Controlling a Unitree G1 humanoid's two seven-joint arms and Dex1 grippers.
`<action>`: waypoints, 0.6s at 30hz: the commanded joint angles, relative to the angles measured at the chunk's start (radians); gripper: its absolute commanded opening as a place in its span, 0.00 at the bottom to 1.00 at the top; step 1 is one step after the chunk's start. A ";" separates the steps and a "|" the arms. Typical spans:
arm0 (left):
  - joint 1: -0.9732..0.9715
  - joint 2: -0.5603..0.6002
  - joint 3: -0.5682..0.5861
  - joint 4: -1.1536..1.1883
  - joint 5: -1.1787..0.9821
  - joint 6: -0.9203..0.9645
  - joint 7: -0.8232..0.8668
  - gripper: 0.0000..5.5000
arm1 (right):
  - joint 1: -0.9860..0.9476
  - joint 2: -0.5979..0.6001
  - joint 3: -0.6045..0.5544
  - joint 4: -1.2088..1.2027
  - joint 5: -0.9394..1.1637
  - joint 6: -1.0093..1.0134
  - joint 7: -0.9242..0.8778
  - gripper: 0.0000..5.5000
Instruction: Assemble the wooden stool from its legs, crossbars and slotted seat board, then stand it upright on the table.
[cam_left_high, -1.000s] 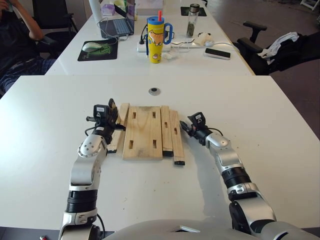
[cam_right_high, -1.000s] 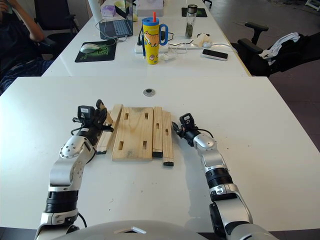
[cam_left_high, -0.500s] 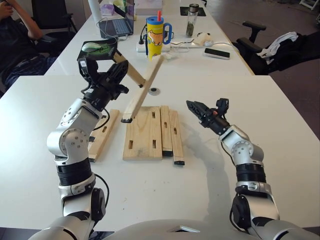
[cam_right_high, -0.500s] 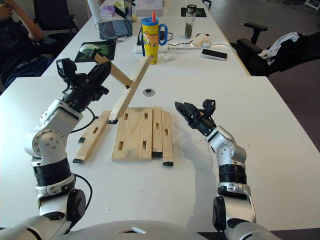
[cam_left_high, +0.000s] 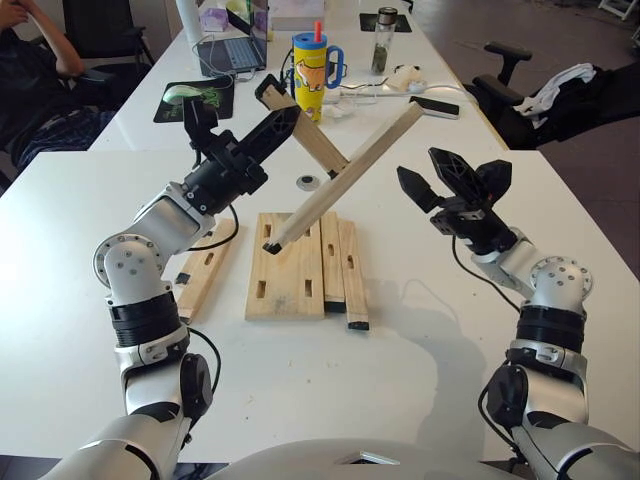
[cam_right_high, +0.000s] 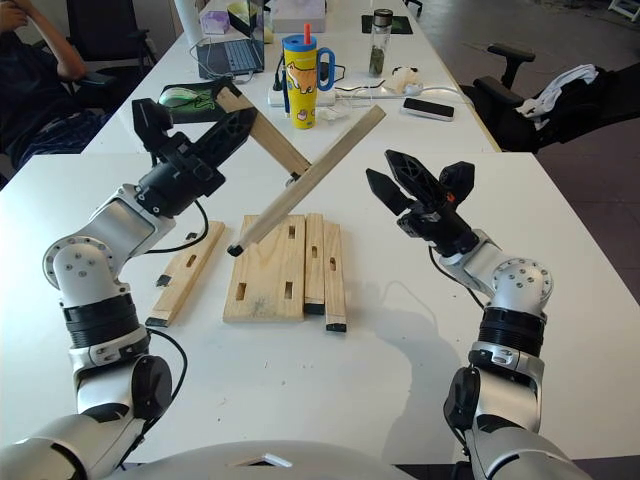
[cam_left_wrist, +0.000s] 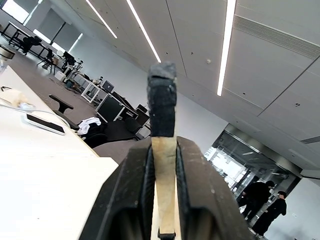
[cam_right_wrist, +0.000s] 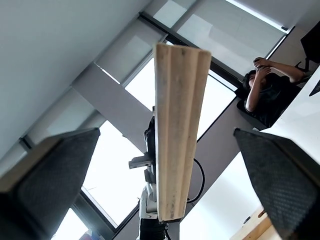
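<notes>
Left claw is clamped on a pale wooden leg-and-crossbar frame, held tilted above the white worktop with its black-tipped lower end over the flat slotted wooden seat board lying there, while right claw is raised, spread wide and empty near the frame's upper end.

White table, seat board flat, two legs alongside, third leg apart
</notes>
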 joint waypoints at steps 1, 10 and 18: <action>0.009 -0.009 -0.022 -0.002 -0.052 0.020 0.022 0.08 | -0.018 0.008 0.022 -0.010 -0.014 -0.014 -0.007 0.90; 0.023 0.007 -0.063 0.006 -0.088 0.039 0.022 0.08 | -0.023 0.012 0.030 -0.037 0.021 -0.022 0.017 0.86; 0.038 0.019 -0.074 0.010 -0.100 0.044 0.021 0.08 | -0.009 0.009 0.049 -0.068 0.022 -0.013 0.043 0.62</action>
